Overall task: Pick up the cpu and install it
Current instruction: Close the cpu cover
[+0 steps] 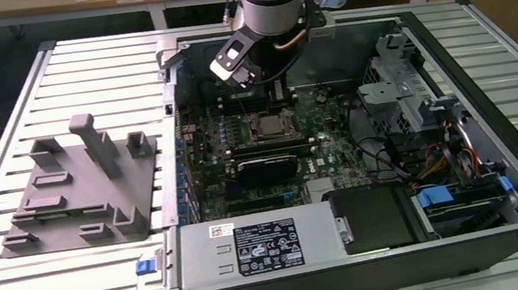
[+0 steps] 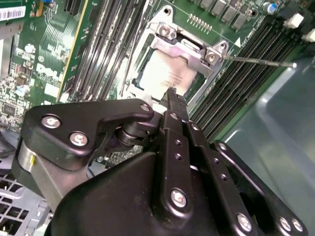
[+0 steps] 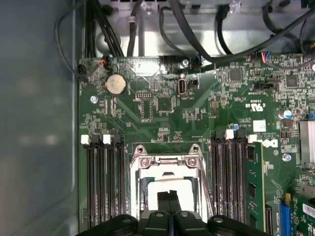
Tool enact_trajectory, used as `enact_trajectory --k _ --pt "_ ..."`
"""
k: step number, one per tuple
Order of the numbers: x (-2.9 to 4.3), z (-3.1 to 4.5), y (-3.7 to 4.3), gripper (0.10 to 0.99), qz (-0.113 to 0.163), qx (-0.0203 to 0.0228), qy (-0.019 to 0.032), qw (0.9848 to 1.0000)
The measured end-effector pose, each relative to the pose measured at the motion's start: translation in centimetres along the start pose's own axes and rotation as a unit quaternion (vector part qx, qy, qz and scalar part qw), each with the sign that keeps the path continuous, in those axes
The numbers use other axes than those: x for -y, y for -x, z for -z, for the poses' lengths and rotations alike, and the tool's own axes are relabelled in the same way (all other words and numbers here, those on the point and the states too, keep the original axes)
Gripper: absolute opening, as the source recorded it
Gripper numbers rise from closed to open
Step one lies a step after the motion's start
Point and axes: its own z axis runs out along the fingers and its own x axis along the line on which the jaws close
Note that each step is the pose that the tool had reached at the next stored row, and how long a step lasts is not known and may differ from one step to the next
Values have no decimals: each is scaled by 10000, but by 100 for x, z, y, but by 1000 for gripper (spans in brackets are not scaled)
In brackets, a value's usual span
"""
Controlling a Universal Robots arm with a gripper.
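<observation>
Pressed together, my end effector (image 2: 171, 94) hovers mid-frame over the cpu (image 2: 170, 73), which lies flat in the socket frame (image 2: 184, 48), seemingly seated.

One cpu (image 2: 170, 76), one gripper (image 2: 172, 94) — one grey fixture (image 1: 77, 189).

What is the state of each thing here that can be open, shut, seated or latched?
tool: shut, tips close over the cpu.
cpu: lying flat in the socket frame.
wire lever: standing out from the frame.
computer case: side open.
</observation>
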Motion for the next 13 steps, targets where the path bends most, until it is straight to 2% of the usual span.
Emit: enact_trajectory --k 5,11,13 --pt "45 -40 19 106 -8 2 -1 10000" --pt "47 -41 20 106 -3 6 0 10000" --pt "47 -41 20 106 100 2 -1 10000"
